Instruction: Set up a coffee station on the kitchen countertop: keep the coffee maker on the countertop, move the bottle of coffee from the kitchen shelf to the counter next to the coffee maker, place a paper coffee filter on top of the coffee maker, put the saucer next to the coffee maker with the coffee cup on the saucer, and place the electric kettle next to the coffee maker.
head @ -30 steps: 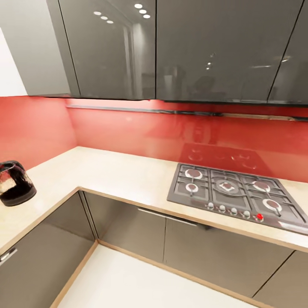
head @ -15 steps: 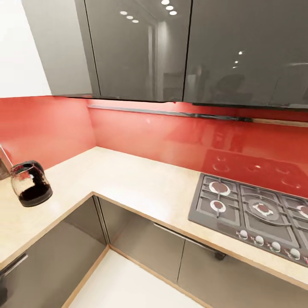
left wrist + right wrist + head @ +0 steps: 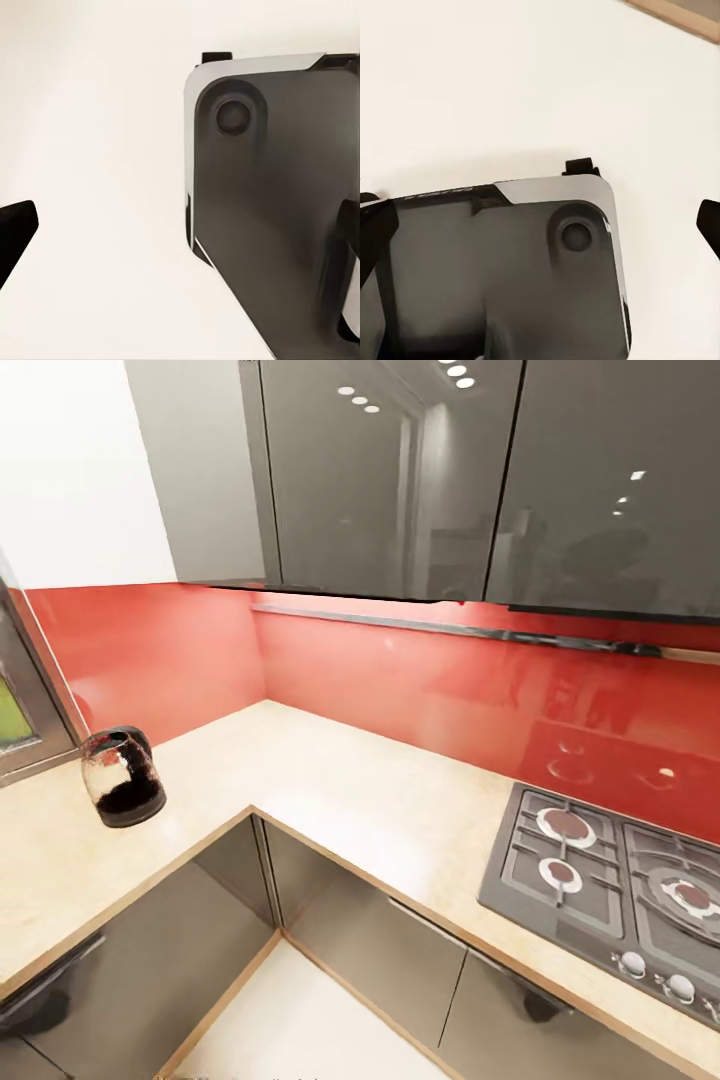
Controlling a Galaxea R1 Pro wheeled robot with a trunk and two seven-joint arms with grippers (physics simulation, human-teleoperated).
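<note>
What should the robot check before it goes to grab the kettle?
1. Electric kettle standing upright on the kitchen countertop: ok.
2. Worktop around the kettle free of clutter: ok.
3. Coffee maker in sight, to know where the kettle goes: not ok.
4. Left hand open and empty: ok.
5. Right hand open and empty: ok.
6. Kettle within arm's reach: cannot tell.
</note>
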